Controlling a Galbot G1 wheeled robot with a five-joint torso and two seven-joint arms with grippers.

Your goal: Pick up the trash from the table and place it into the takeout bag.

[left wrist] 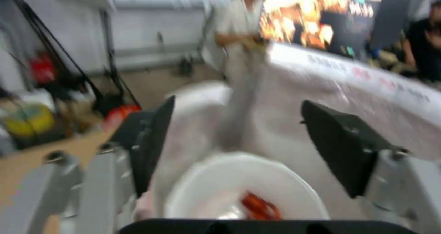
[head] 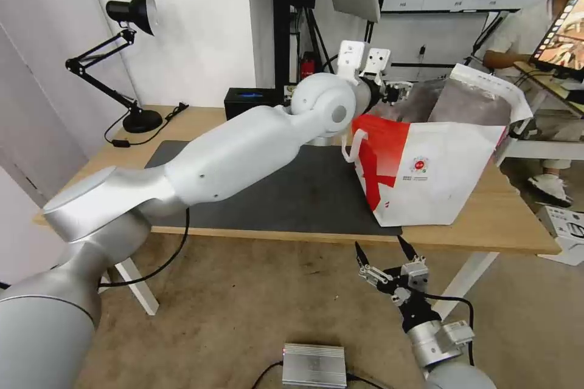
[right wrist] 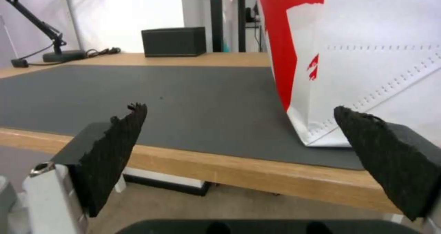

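Over the open mouth of the takeout bag (head: 438,170) we see the left claw (left wrist: 236,142), its arm stretched across the dark grey mat (head: 292,191) on the table (head: 486,225). From the left wrist view, its two black fingers (left wrist: 342,142) stand wide apart with nothing between them. Below them the white round bowl (left wrist: 243,187) sits inside the bag's silver lining, with red scraps at its bottom. The view is blurred, so we cannot tell what else lies in there.

The bag stands upright on the right part of the table, partly on the mat, with its rear flap raised and a white loop handle hanging on its red side. The left forearm hides much of the middle of the mat in the head view.

At the back of the table we see a black rectangular box (right wrist: 173,41) and, at the far left corner, a black desk lamp (head: 125,55) with its cable trailing.

The right claw (head: 387,253) is held level in front of the table's front edge, near the bag's corner, fingers spread and empty. A silver box (head: 314,365) lies on the floor beside it.
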